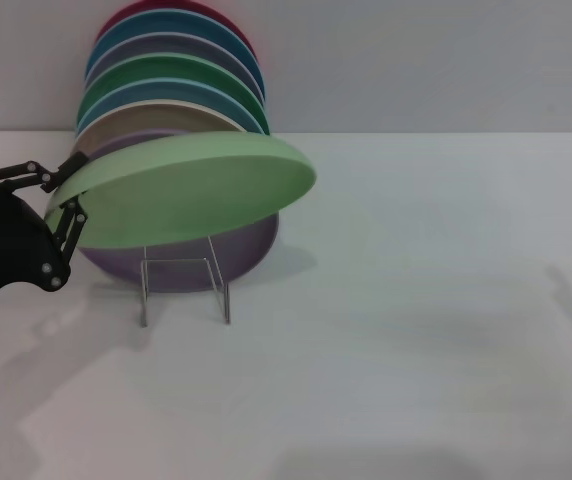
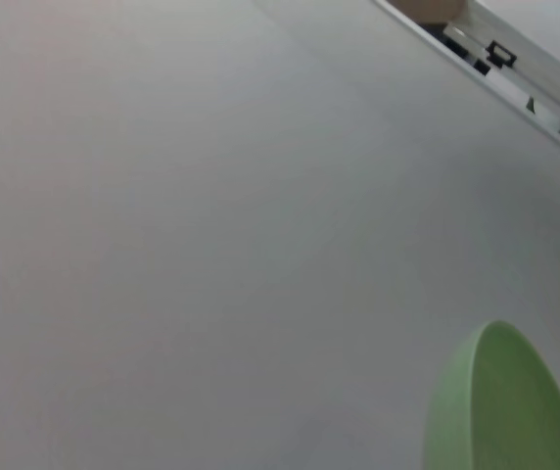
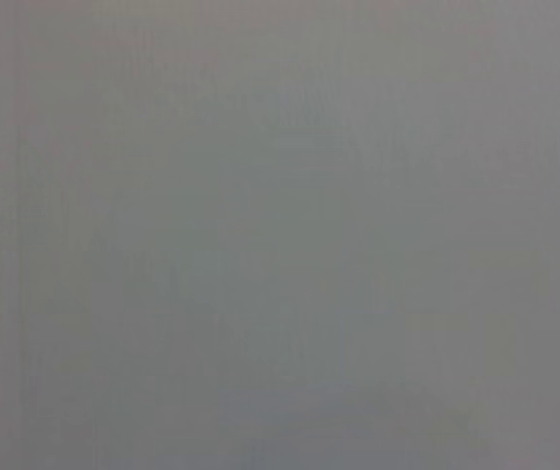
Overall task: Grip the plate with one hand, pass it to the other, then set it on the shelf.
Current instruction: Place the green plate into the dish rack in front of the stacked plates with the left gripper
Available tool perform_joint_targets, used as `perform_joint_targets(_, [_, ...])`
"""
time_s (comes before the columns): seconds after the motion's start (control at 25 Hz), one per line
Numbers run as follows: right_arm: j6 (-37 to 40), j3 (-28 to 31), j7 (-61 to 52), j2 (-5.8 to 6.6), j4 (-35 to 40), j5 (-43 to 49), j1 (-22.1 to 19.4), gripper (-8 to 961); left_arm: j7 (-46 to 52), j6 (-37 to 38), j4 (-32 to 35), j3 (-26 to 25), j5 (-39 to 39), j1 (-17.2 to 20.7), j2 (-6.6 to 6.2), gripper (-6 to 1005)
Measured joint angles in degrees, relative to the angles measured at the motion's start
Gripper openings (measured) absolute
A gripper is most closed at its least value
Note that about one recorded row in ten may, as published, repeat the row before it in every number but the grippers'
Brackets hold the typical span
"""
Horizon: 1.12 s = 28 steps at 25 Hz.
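Stretching wide and pale, the white bench (image 1: 416,330) runs back to a plain grey wall (image 1: 446,60). Far off in the left wrist view, a strip of white framing with dark fittings (image 2: 500,54) edges the surface. At the rear left stands the wire shelf (image 1: 184,285), carrying a row of upright coloured plates (image 1: 171,75), a lilac one (image 1: 191,262) foremost. The left hand (image 1: 64,205), black and slim, is clamped on the left rim of the pale green plate (image 1: 191,190), which hangs tilted just before the shelf, above the bench. The right hand is out of sight.
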<state>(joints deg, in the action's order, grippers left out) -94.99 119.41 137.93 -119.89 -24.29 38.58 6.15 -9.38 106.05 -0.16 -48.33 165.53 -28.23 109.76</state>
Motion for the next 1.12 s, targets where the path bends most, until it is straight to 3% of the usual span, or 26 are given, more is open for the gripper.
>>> perform_joint_targets(1.12, [-0.81, -1.02, -0.07, 0.0, 0.04, 0.02, -0.09, 757, -0.37, -6.25, 0.95, 1.06, -0.11, -0.33, 0.09, 146])
